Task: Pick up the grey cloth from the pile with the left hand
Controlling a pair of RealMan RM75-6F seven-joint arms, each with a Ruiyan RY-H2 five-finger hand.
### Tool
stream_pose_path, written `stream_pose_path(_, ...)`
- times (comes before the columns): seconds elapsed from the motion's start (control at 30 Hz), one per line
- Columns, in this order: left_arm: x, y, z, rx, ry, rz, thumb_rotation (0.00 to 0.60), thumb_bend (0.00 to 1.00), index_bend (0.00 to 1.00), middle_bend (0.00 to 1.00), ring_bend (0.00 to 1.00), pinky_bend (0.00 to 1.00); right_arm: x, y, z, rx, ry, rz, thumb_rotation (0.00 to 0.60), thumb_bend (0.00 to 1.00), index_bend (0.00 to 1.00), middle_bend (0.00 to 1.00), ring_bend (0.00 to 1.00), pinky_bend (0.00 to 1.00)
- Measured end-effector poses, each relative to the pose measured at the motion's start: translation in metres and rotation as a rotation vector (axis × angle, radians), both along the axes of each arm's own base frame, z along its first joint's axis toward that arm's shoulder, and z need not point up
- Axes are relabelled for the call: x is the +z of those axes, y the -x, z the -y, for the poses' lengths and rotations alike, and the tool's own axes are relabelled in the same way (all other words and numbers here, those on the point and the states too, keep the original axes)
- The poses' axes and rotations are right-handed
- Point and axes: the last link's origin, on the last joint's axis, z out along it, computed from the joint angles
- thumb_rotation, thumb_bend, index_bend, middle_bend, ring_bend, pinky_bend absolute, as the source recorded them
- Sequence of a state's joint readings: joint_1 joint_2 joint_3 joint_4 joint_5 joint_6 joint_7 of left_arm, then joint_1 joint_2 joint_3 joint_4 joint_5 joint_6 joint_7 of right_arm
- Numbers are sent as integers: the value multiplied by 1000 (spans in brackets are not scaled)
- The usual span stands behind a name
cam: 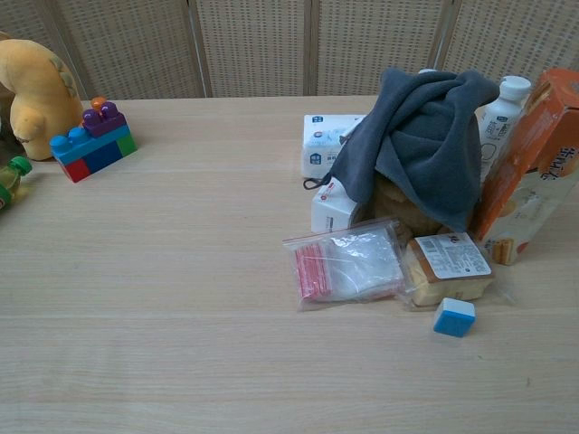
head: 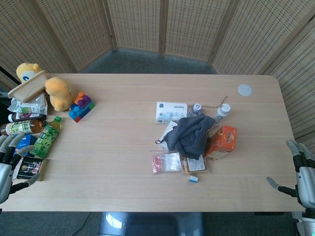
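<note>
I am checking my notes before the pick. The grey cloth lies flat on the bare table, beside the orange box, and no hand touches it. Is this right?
Not quite. The grey cloth does not lie flat on the bare table: the chest view shows it draped over the top of the pile. The rest holds: it is beside the orange box, and no hand touches it.

One grey cloth (head: pixel 191 133), one orange carton (head: pixel 222 140), two white bottles (head: pixel 223 111), one plastic bag (head: pixel 166 162), one blue block (head: pixel 193 179).
</note>
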State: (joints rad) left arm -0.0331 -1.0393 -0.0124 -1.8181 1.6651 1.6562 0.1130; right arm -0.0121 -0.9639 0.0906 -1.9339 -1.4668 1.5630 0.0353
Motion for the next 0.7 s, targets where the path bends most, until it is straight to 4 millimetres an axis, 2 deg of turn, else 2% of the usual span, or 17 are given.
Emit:
stream_pose_path(0.43,-6,0,-4,-41,18,-24,600,0,304,0,0,0,1,0,-1,-3,5,2,600,0,0,0,0,0)
stream_pose_path(0.47,-8,-2,-7,-64,25,-26,600,0,290,0,0,0,1,0,0,-5,6,2,600,0,0,0,0,0)
stream_pose_path(0.6,-21,-17,-28,-198,79,-43,600,0,9,0,0,0,0,0,1,-1,-1,8,600,0,0,0,0,0)
stream_pose_path(0.7,-31,-32,-46,-268,130,-77,600,0,0,0,0,0,0,-1,1,2,-3,12,600,0,0,0,0,0)
